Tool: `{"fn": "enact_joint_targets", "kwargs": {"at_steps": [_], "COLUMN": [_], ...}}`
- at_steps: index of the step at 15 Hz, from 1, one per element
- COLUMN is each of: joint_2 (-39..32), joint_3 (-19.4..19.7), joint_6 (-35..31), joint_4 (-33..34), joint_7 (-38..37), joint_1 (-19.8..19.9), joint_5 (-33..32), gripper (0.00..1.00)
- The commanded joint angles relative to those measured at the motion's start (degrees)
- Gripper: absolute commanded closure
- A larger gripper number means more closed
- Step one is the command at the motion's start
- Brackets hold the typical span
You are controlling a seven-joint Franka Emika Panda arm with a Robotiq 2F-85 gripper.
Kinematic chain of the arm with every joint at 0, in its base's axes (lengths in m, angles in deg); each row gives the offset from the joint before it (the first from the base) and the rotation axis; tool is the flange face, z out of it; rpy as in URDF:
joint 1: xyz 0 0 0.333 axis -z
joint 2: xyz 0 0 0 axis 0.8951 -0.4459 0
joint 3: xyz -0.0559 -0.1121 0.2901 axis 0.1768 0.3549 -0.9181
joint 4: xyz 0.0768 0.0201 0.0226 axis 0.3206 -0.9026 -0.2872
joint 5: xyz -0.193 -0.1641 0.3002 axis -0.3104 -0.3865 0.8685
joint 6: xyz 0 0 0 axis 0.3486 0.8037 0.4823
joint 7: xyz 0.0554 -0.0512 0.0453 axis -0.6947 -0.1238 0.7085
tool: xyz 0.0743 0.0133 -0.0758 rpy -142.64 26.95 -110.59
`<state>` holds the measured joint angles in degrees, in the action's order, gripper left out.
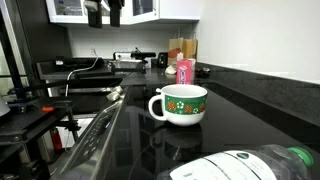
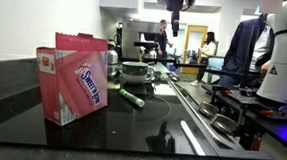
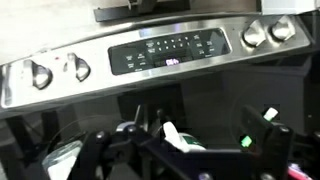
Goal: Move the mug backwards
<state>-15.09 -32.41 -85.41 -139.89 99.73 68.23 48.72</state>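
Note:
The mug (image 1: 180, 104) is squat and white with a green flowered band, its handle pointing left. It stands on the black countertop in both exterior views, and appears small behind the pink box (image 2: 136, 73). My gripper (image 1: 105, 12) hangs high above the counter, well clear of the mug, and also shows at the top edge (image 2: 175, 2). In the wrist view its fingers (image 3: 185, 150) are spread apart and empty. Part of the mug's white handle and green band (image 3: 175, 138) shows far below between them.
A slim pink container (image 1: 184, 70) stands behind the mug. A pink sweetener box (image 2: 79, 76) and a green marker (image 2: 132, 99) lie on the counter. A plastic bottle (image 1: 250, 165) lies at the near edge. The stove's control panel (image 3: 160, 50) and cooktop (image 1: 90, 120) run alongside.

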Motion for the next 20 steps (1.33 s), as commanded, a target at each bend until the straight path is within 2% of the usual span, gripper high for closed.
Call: {"fn": "enact_joint_targets", "kwargs": {"at_steps": [1, 6, 11, 16, 20], "joint_2": [-2.5, -13.2, -26.1, -38.8, -44.4], "joint_3": [-2.5, -6.4, -7.9, -7.7, -7.7], "joint_6": [-3.3, -8.3, -16.1, -15.4, -13.6], "joint_4": [1.8, 9.2, 19.0, 30.7, 36.1], "joint_7": [-6.4, -13.7, -27.3, -31.2, -32.5], "joint_1": [1.0, -0.4, -1.7, -3.0, -2.8], "joint_5": [1.5, 10.4, 5.1, 1.8, 1.9], "gripper": [0.00, 0.00, 0.00, 0.00, 0.00]}}
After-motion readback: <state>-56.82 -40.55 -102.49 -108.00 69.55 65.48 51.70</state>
